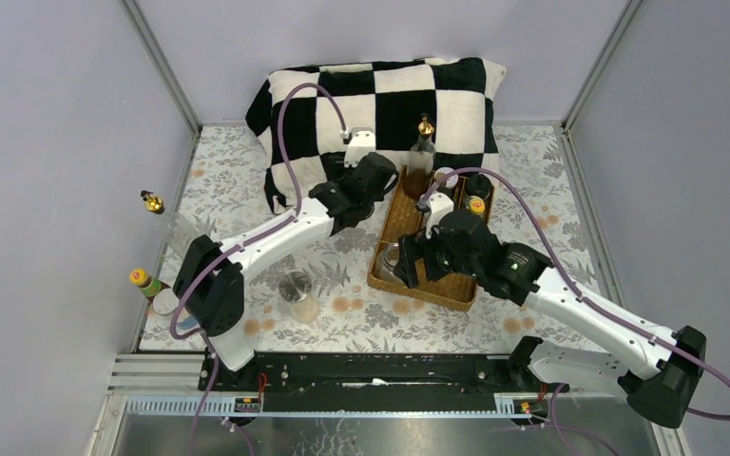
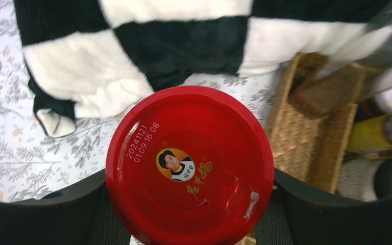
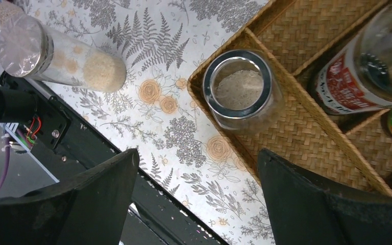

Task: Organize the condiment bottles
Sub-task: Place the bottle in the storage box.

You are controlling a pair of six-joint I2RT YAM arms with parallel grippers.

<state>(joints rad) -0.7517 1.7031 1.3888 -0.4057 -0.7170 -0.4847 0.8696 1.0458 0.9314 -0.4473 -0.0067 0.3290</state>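
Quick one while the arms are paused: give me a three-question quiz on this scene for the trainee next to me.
1. True or false: the left gripper is closed on a red-lidded jar.
2. Where does the steel-rimmed spice jar seen from the right wrist stand?
A. upright in a corner of the wicker tray
B. on the checkered pillow
C. lying on its side on the floral cloth
3. Fill in: the jaws of the right gripper are ___.

Key: 1 true; 2 A; 3 open.
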